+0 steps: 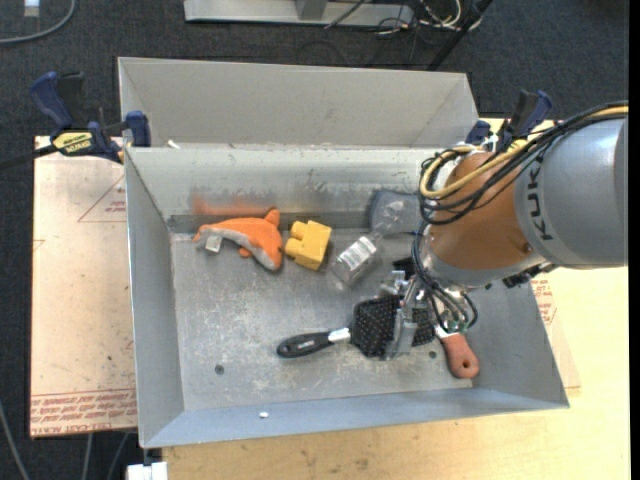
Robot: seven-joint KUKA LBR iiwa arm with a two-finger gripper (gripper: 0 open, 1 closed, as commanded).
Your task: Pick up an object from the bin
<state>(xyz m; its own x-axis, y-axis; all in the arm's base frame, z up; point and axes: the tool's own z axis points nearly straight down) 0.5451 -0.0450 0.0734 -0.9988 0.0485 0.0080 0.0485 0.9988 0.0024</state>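
My gripper [405, 316] is low in the right part of the bin, right at the head of a black brush [372, 328]. The brush lies flat, its black handle [300, 345] pointing left toward the middle of the floor. A tool with a red-orange handle [461, 356] lies just to the right of the gripper, partly hidden under it. A small clear bottle [355, 258] sits a little up and left of the gripper.
A yellow block [308, 244] and an orange-and-grey plush toy lie at the back left by the wall. A grey lump [386, 210] rests against the back wall. The arm covers the bin's right side.
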